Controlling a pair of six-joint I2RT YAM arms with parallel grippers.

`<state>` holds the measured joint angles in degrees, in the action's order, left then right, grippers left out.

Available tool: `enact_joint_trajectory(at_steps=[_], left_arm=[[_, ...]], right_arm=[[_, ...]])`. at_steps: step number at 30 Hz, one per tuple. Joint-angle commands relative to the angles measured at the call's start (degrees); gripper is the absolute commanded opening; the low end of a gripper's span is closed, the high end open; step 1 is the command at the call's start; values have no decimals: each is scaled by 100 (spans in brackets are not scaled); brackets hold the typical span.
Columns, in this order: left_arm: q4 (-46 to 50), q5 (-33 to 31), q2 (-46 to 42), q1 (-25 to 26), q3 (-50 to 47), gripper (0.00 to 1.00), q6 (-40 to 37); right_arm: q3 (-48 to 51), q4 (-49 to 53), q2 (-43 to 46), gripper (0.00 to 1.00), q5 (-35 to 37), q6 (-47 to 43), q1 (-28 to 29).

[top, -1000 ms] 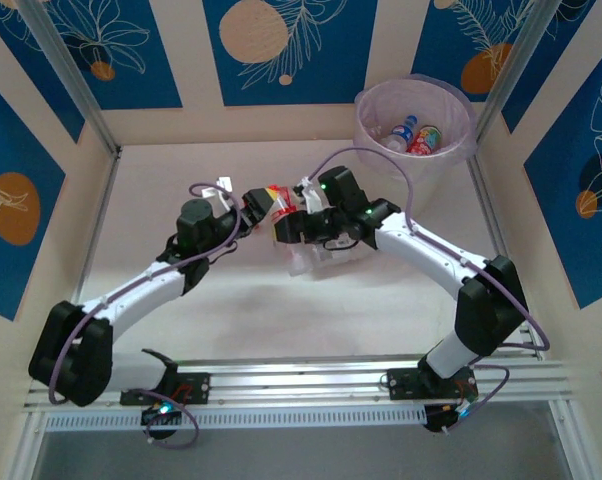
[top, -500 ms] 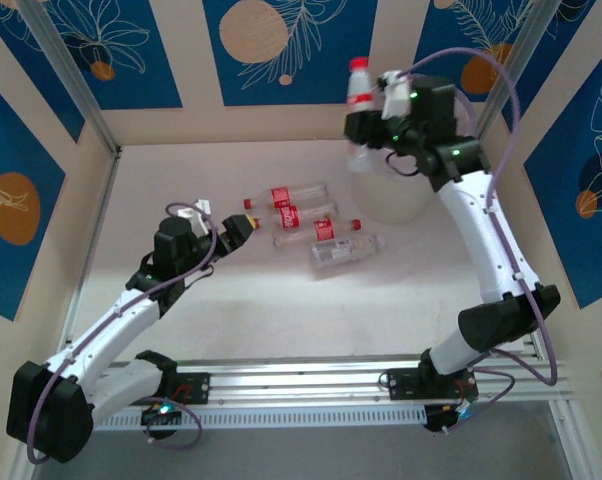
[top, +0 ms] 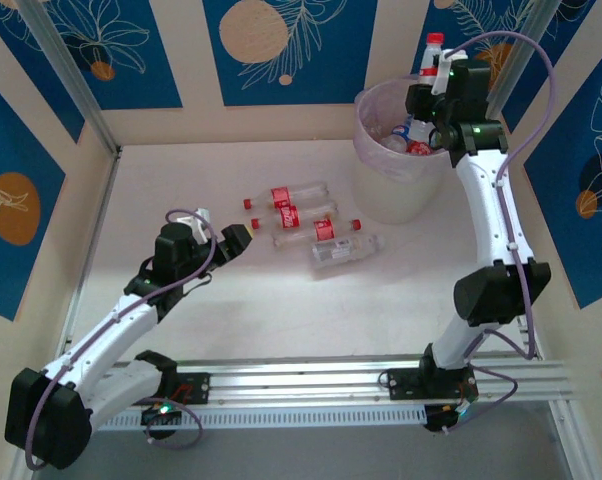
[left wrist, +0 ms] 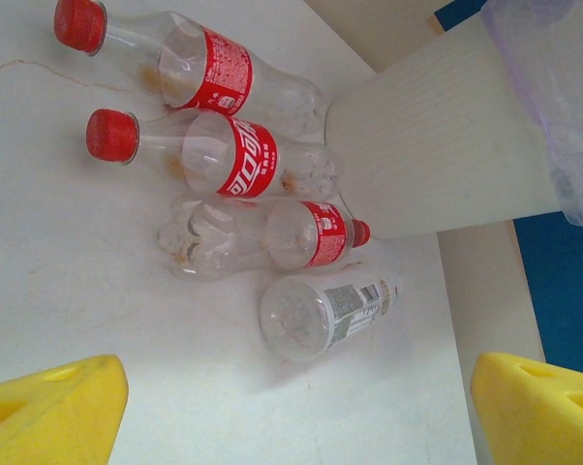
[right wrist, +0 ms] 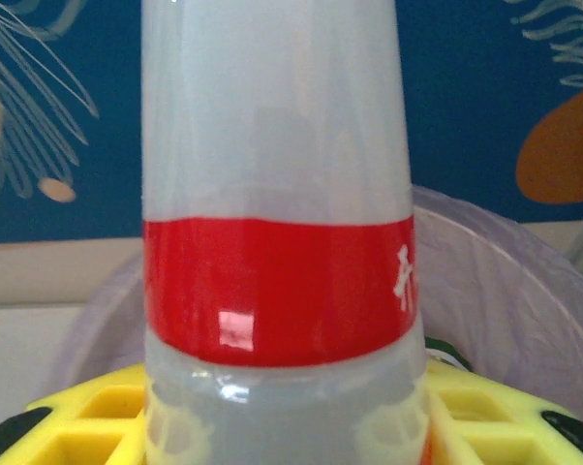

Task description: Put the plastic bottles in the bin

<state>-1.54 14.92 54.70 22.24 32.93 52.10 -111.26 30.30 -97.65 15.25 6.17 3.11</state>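
The right pincer pinches a bottle above the bin, near its rim; released off-centre, it may glance off and land outside. The left pincer hangs spread.

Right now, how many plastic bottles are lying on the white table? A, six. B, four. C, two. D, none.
B: three clear red-labelled plastic bottles and one clear grey-labelled bottle lie on the white table; the right end effector holds a fifth red-capped bottle by the round translucent bin.
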Motion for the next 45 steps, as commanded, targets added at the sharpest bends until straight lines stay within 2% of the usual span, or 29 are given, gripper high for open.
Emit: enact_joint_trajectory(at_steps=[1,12,16,22,25,30,35,37,41,45], left_arm=[[16,-68,-99,-28,-80,91,-59],[187,-191,-293,-22,-192,91,-101],[315,-156,-307,-32,-126,91,-162],[455,-261,-408,-38,-171,91,-254],[441,-236,-417,-34,-211,91,-235],[462,-250,-436,-36,-230,90,-248],[565,-285,-481,-38,-191,90,-302],[772,-296,-458,-36,-103,89,-449],[1431,-262,-218,28,318,87,-1039],[1935,-411,277,352,881,86,-1785]], right_arm=[[69,-285,-141,46,290,-268,-120],[685,-484,-422,48,149,43,-268],[722,-535,-339,60,167,37,-276],[233,-197,-392,77,302,-86,-293],[45,-52,-485,81,403,-75,-316],[-321,123,-749,76,253,81,-338],[-546,280,-1023,58,173,138,-268],[-545,293,-1068,55,158,164,-263],[-703,471,-980,53,130,130,-226],[-816,763,-635,54,-82,155,-171]])
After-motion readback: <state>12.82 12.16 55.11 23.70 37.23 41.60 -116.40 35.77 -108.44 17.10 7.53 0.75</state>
